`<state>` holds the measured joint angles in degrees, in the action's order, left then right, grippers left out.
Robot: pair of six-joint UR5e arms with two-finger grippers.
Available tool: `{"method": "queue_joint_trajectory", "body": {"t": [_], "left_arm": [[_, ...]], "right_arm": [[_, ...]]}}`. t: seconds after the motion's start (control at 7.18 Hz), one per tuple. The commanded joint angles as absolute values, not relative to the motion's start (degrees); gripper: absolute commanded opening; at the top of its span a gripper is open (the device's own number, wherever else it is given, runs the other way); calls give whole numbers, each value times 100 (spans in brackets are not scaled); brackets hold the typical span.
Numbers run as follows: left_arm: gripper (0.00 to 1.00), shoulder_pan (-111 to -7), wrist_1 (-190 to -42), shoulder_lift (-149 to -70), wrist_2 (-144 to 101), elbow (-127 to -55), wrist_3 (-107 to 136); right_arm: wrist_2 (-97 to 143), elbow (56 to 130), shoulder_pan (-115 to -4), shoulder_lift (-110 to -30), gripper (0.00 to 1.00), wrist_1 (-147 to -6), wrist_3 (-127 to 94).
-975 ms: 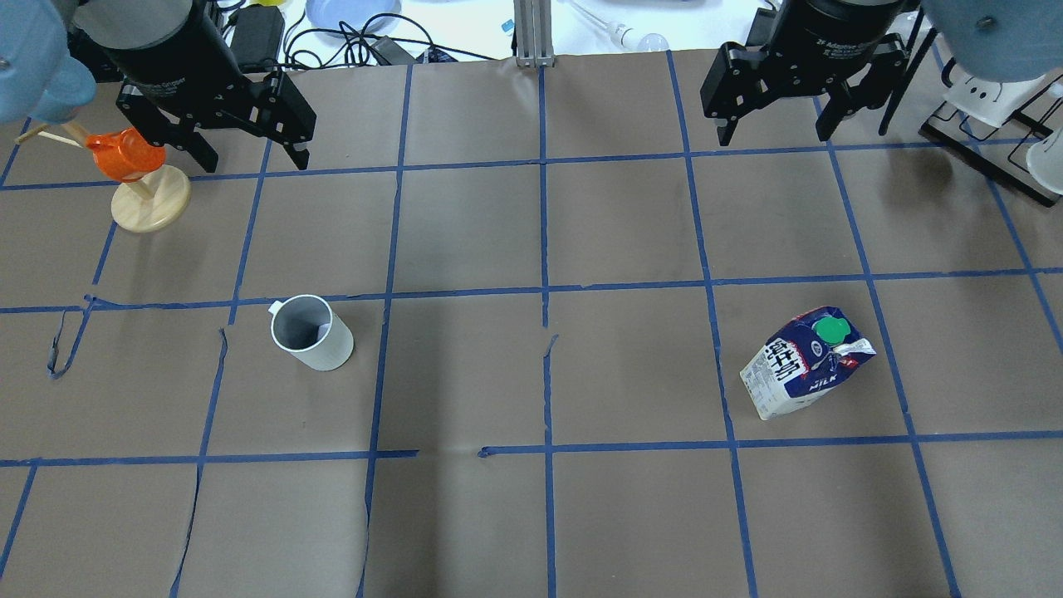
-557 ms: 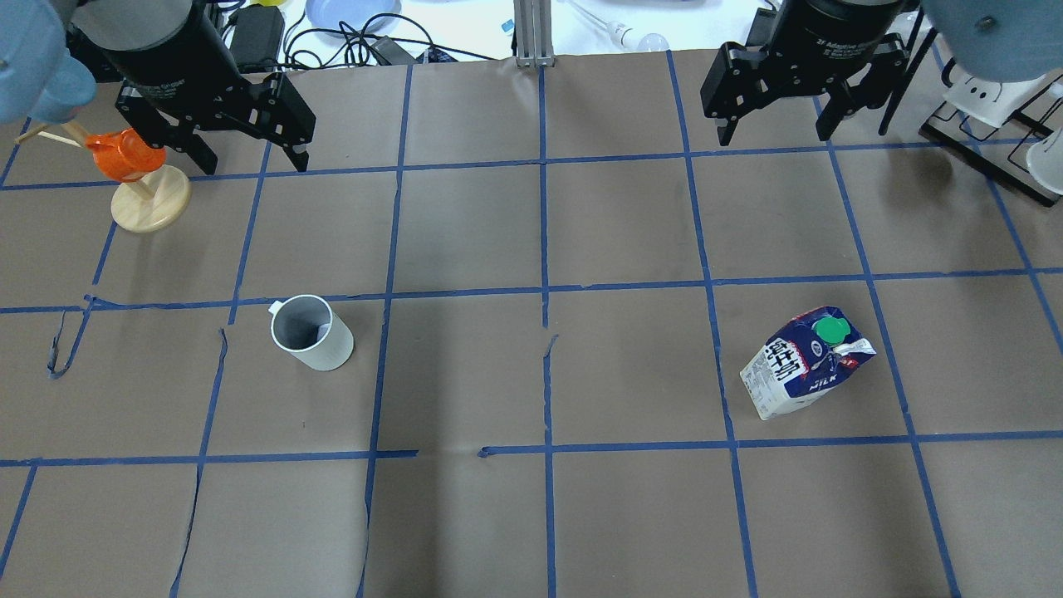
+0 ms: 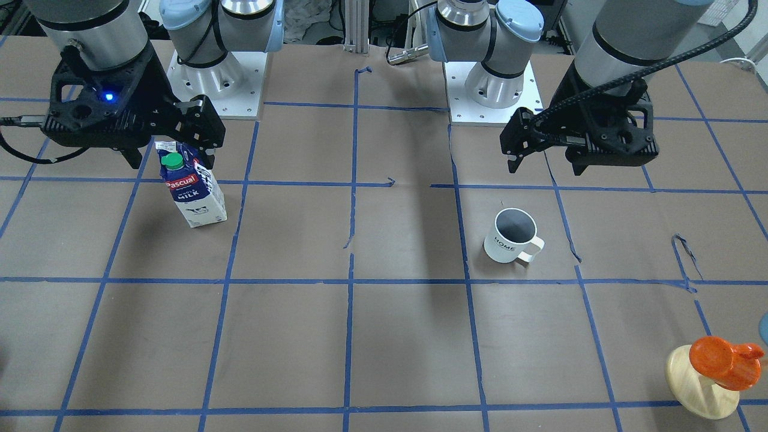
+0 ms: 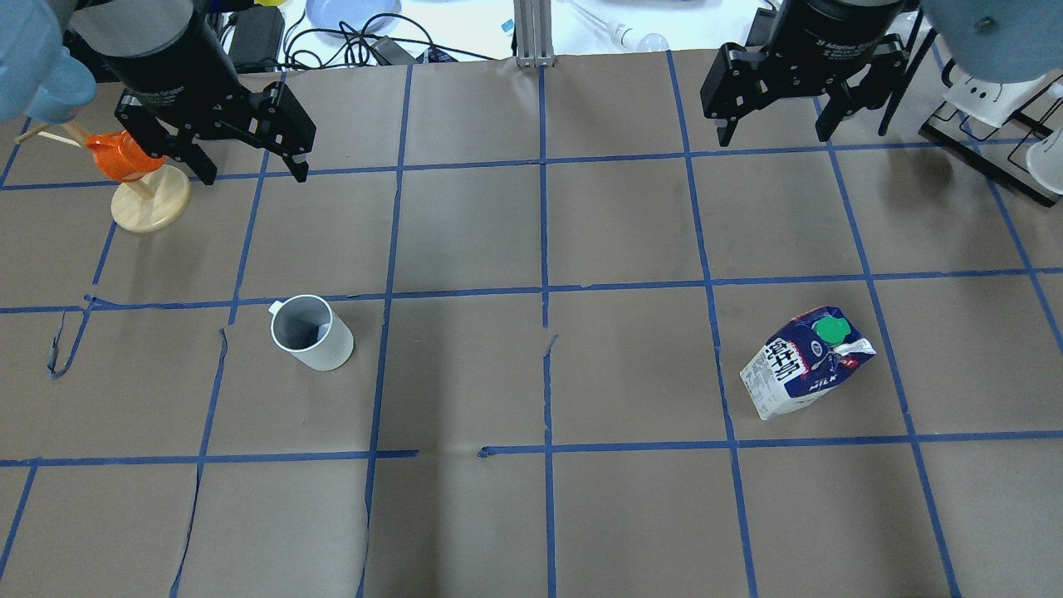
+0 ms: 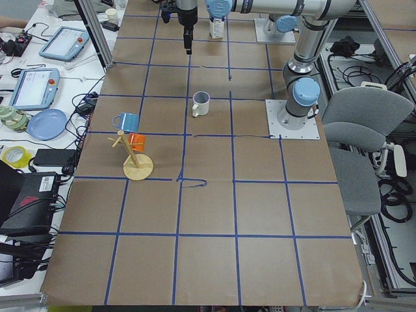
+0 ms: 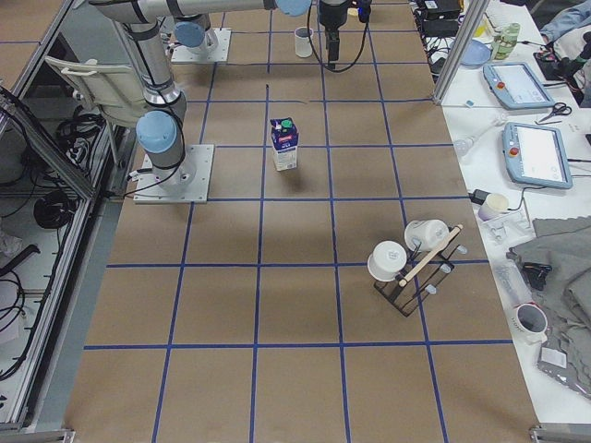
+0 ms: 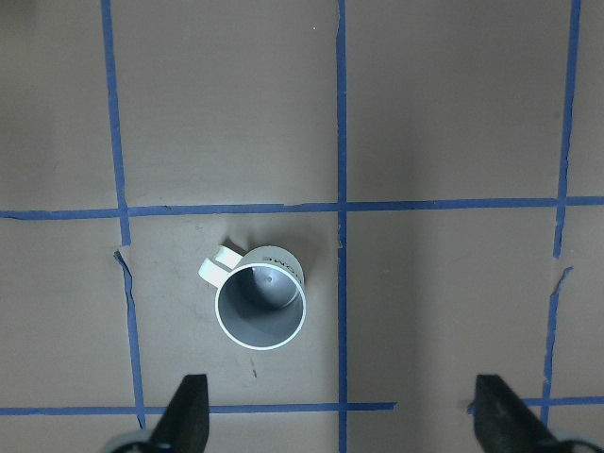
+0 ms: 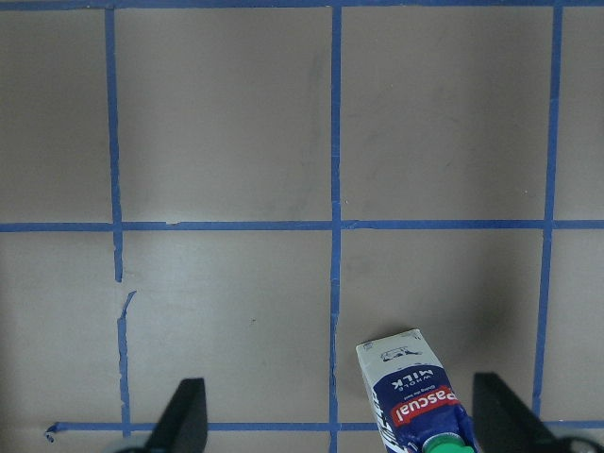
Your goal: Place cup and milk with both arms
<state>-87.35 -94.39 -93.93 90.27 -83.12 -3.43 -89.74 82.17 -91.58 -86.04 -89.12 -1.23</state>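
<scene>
The white cup point(image 4: 311, 332) stands upright on the brown paper, left of centre, dark grey inside; it also shows in the front view point(image 3: 511, 236) and in the left wrist view point(image 7: 260, 307). The milk point(image 4: 805, 364), a blue-and-white carton with a green cap, stands on the right; it also shows in the front view point(image 3: 191, 189) and at the bottom of the right wrist view point(image 8: 415, 401). My left gripper point(image 4: 253, 174) is open and empty, high above the table, beyond the cup. My right gripper point(image 4: 775, 137) is open and empty, high beyond the milk.
A wooden stand with an orange cup point(image 4: 137, 178) is at the far left, close to my left gripper. A black rack with white cups point(image 4: 988, 108) is at the far right. Cables and a blue plate point(image 4: 353, 12) lie beyond the table's far edge.
My left gripper has shifted a little nearer in the overhead view. The right gripper, the cup and the milk have not moved.
</scene>
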Motion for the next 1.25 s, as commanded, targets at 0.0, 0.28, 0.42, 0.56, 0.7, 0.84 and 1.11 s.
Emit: {"method": "queue_joint_trajectory", "body": {"t": [0.0, 0.28, 0.42, 0.56, 0.7, 0.84, 1.11], "left_arm": [[100, -8728, -9457, -9387, 9035, -8314, -343], [100, -8728, -9466, -9387, 9035, -8314, -343], [100, -8736, -9466, -9395, 9026, -8314, -343], [100, -8736, -9457, -9387, 9026, -8375, -343], [100, -8736, -9440, -9387, 9026, -8411, -343], [100, -8736, -9431, -9404, 9026, -8420, -343], [100, -8667, -9370, -9430, 9009, -8498, -352]], "right_arm": [[-8982, 8226, -9158, -8604, 100, -8912, -114], [-8982, 8227, -9158, -8604, 100, -8912, -114], [-8982, 8227, -9158, -8596, 100, -8921, -106], [-8982, 8227, -9158, -8604, 100, -8912, -114], [-8982, 8227, -9158, -8604, 100, -8912, -114], [-8982, 8227, -9158, -8596, 100, -8921, -114], [-8982, 8227, -9158, -8587, 100, -8912, -106]]}}
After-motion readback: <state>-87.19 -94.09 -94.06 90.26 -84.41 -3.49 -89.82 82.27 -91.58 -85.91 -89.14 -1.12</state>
